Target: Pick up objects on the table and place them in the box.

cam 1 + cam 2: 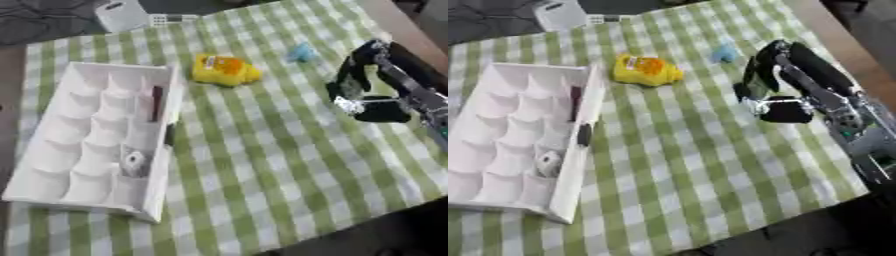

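Note:
A white box with several moulded compartments lies at the left on the green checked cloth. Inside it are a thin dark red stick and a small grey-white piece; a small dark thing sits at its right wall. A yellow object lies on the cloth just right of the box's far corner. Farther right is a small light blue thing. My right hand hovers over the cloth right of the yellow object, fingers pointing sideways and thumb apart, nothing in it. The left hand does not show.
A white device lies beyond the cloth's far edge on a dark surface. The table's brown edge runs along the right behind my right arm. The cloth's near edge drops off at the bottom right.

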